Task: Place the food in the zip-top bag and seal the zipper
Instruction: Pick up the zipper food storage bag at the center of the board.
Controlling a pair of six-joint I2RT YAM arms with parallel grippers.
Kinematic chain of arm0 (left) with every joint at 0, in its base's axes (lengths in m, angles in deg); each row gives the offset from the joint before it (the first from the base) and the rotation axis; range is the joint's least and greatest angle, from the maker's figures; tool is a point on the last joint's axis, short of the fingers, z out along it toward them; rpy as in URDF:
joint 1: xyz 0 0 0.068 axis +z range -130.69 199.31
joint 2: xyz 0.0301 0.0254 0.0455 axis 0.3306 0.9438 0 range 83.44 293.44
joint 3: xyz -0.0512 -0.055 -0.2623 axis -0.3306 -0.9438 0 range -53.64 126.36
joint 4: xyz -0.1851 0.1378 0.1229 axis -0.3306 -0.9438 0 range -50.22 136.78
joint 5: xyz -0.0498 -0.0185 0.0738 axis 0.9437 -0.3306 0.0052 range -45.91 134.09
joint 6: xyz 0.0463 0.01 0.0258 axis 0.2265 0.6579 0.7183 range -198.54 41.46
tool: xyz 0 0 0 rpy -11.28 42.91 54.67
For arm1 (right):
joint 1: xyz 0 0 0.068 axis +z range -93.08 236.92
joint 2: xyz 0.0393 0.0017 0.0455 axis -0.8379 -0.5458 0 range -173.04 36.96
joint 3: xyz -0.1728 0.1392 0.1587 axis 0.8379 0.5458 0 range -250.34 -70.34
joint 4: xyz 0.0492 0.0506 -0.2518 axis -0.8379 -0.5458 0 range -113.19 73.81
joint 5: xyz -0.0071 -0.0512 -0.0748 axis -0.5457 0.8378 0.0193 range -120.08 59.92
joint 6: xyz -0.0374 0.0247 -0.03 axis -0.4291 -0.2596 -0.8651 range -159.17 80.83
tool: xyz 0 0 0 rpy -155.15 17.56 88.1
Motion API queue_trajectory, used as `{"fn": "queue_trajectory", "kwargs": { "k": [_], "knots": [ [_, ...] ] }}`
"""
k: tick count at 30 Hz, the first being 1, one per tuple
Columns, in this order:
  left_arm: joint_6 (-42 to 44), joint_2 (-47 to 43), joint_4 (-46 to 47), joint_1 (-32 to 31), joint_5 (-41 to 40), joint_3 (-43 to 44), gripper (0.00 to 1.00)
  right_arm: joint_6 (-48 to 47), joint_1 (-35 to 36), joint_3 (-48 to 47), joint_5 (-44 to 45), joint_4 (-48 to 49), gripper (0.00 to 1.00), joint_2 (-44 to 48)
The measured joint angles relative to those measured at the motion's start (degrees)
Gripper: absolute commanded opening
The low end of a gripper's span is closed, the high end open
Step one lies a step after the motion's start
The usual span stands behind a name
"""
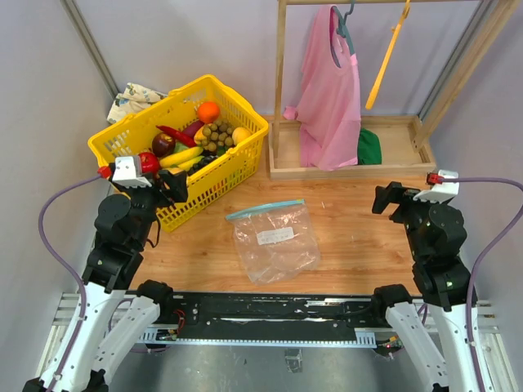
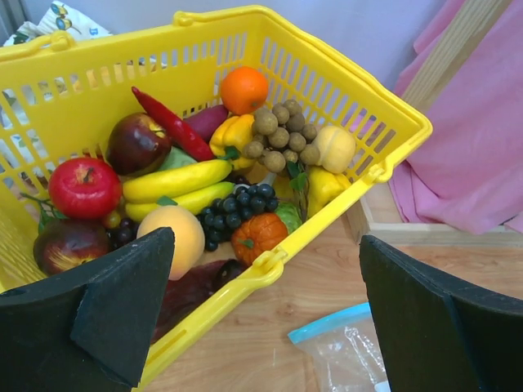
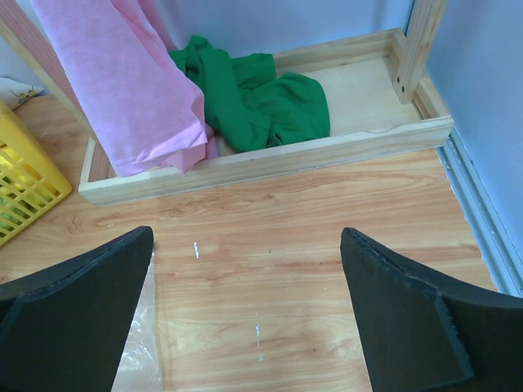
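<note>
The food (image 1: 200, 135) lies heaped in a yellow basket (image 1: 221, 175) at the back left: a red chili (image 2: 172, 122), an orange (image 2: 243, 88), a brownish longan cluster (image 2: 282, 135) and other pieces. The clear zip-top bag (image 1: 274, 241) lies flat and empty on the wooden table in the middle, its blue-green zipper (image 1: 265, 209) along the far edge. My left gripper (image 1: 176, 188) hangs open just in front of the basket's near rim, left of the bag. My right gripper (image 1: 386, 198) stands open over bare wood to the right of the bag, with nothing between its fingers.
Behind the bag stands a wooden rack base (image 1: 400, 163) with a pink garment (image 1: 331, 90) hanging over it and a green cloth (image 1: 369, 147) lying inside. A patterned cloth (image 1: 131, 100) lies behind the basket. Grey walls close in on both sides.
</note>
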Motion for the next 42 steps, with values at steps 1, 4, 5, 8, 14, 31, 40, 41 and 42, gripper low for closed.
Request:
{"fn": "queue_trajectory", "kwargs": {
  "k": [1,4,5,8,14,31,40,41,42],
  "knots": [
    [0.0,0.0,-0.2,0.0,0.2,0.2,0.99,-0.1,0.2,0.0,0.2,0.0,0.98,0.4],
    [-0.5,0.2,-0.6,0.0,1.0,0.7,0.99,-0.3,0.3,0.0,0.4,0.2,0.98,0.9],
    [-0.6,0.3,-0.7,0.0,1.6,0.8,0.99,-0.3,0.6,0.0,0.6,0.2,0.99,1.0],
    [-1.1,0.6,-0.9,0.0,3.7,1.4,0.99,-0.4,1.7,0.0,0.7,0.2,0.98,1.1],
    [-1.6,4.3,-4.0,0.0,10.2,5.0,0.99,-0.4,2.3,1.0,0.4,0.4,0.99,2.0],
    [-7.7,14.8,-7.2,-8.7,19.6,4.9,0.94,0.5,3.4,6.3,-9.8,3.7,0.99,2.8],
    [-16.4,23.3,-3.5,-25.0,4.4,-1.4,0.91,0.7,3.4,9.7,-13.6,5.2,0.99,2.8],
    [-17.2,24.3,-3.2,-25.8,2.0,-2.0,0.91,0.7,3.4,10.0,-13.9,5.5,0.99,2.9],
    [-17.9,25.3,-3.0,-26.5,0.2,-2.6,0.91,0.8,3.4,10.4,-14.0,5.8,0.99,2.9]
  ]
}}
